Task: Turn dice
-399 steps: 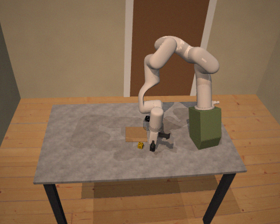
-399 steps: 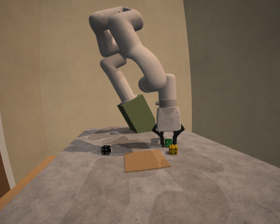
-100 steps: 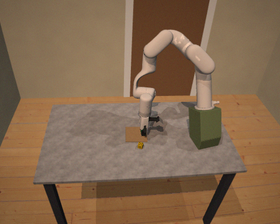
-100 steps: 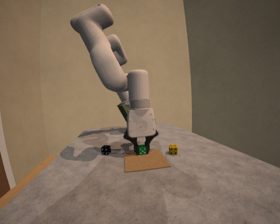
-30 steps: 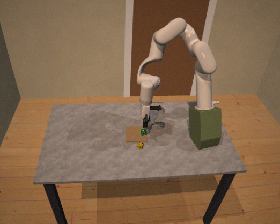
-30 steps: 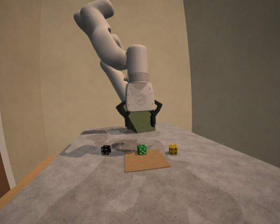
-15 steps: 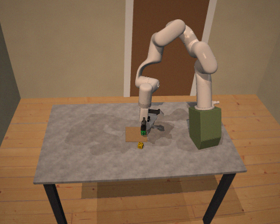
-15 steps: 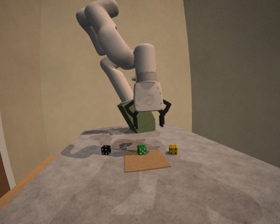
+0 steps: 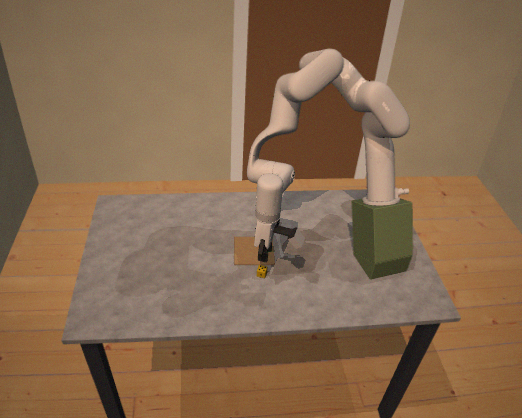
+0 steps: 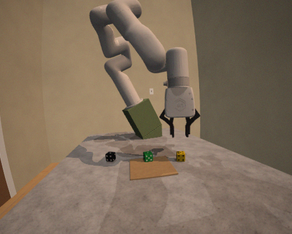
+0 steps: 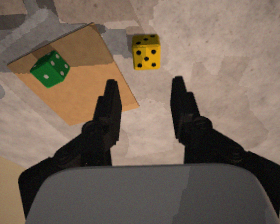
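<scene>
I hover my pincer [image 11: 143, 92], half spread and pinching nothing, above the yellow die [image 11: 145, 51], which sits off the mat [image 11: 86, 97]. Next, I judge: drop, pinch it, carry it onto the mat.

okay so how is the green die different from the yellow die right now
The green die is green with white pips; the yellow die is yellow with black pips. The green die sits on the brown mat, near its far edge; the yellow die lies on the bare grey table, off the mat. In the wrist view the yellow die lies nearer the gap of the pincer. Both lie flat, untouched.
</scene>
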